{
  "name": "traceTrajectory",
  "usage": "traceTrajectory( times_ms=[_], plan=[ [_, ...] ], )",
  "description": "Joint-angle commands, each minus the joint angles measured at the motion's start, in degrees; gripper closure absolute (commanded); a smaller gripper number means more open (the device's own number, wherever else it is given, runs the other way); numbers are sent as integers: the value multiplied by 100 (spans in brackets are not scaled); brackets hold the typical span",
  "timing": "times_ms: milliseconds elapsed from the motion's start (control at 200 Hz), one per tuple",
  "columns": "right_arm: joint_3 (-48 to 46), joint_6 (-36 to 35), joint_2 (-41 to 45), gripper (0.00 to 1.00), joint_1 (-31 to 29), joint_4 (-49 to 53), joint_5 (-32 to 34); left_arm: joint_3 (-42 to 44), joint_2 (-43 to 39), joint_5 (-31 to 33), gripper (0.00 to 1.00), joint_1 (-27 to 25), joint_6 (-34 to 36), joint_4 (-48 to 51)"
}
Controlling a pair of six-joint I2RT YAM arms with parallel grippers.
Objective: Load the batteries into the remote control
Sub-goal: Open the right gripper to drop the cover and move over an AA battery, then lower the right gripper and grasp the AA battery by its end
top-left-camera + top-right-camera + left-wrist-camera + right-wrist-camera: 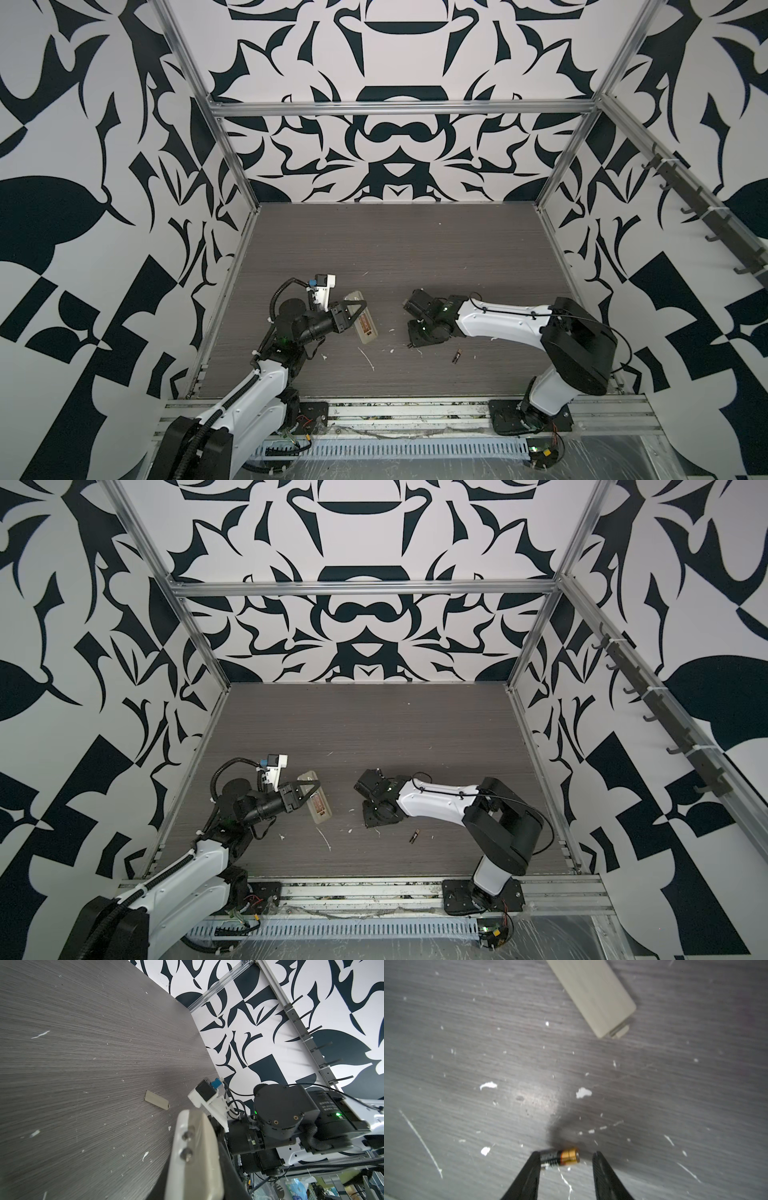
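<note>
- My right claw point(566, 1155) points down at the table point(467, 1064), jaws apart, gripping nothing.
- A battery point(559, 1157) lies flat on the table between my fingers. Its dark end touches one finger point(529, 1178), and its gold end stands clear of the other.
- That battery is a short dark cylinder with a copper-gold band and pale lettering too blurred to read.
- The second battery point(456, 356) lies near the table's front edge, right of the middle and apart from both claws, in both top views.
- My left claw point(358, 311) is clenched on the remote point(362, 320), over the table's left half. The remote does not touch the table.
- The remote shows a white edge and a beige back, with a reddish patch in a top view.
- A beige cover point(593, 995) lies flat on the table, apart from the battery, and white scraps point(583, 1093) dot the surface.
</note>
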State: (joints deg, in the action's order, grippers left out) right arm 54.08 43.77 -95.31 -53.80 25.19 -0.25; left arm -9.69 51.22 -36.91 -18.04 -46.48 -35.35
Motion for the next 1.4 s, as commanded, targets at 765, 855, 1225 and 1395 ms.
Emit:
traceTrajectory(
  times_ms=[765,855,1225,1395],
  plan=[
    [417,756,407,16,-421,779,729,172,-61,185,100,-24,156,-195],
    [307,932,343,18,-413,596,685,172,-172,192,100,-24,174,-134],
    [173,1341,-109,32,-412,193,597,249,-480,210,100,-22,192,-4],
    [205,1459,-284,36,-434,153,571,267,-494,259,100,-24,218,-16]
  ],
)
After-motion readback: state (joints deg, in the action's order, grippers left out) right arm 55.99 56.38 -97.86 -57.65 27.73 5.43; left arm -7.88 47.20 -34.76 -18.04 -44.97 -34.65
